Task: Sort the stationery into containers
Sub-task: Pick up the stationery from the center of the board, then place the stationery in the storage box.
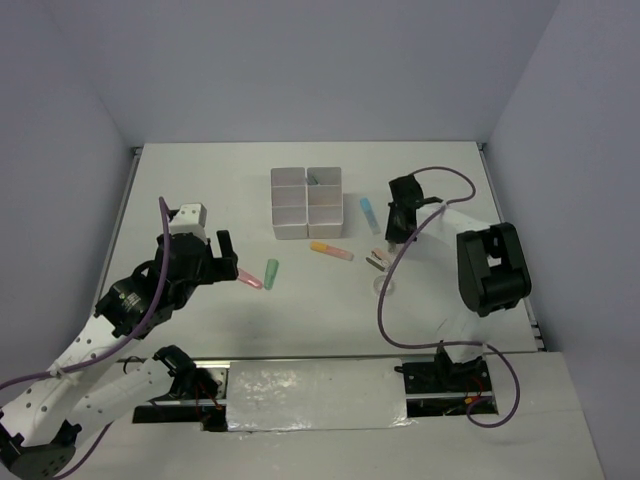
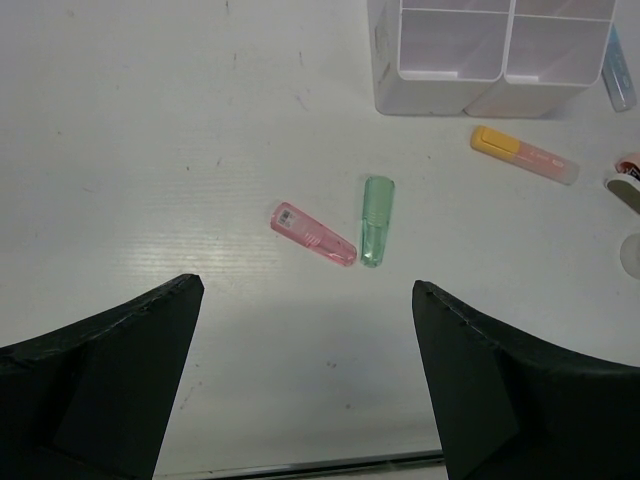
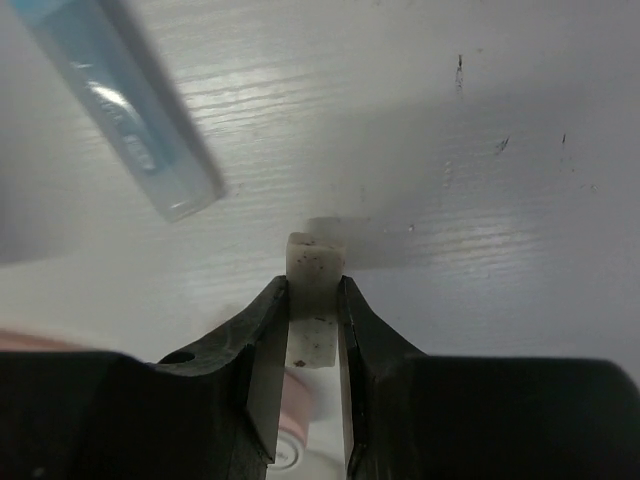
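Note:
The white six-compartment container block (image 1: 306,202) stands at the table's middle back; its near corner shows in the left wrist view (image 2: 470,60). My right gripper (image 3: 316,285) is shut on a tan eraser block (image 3: 314,300), held just above the table beside a blue marker (image 3: 120,110), to the right of the containers (image 1: 400,222). My left gripper (image 2: 305,300) is open and empty, hovering short of a pink marker (image 2: 313,233) and a green marker (image 2: 377,220). An orange-and-pink marker (image 2: 524,155) lies near the containers.
A small stapler and a clear tape ring (image 1: 385,288) lie right of centre. A small item sits in a back compartment (image 1: 314,181). The table's front edge (image 2: 300,466) shows at the bottom of the left wrist view. Walls close in the table on three sides.

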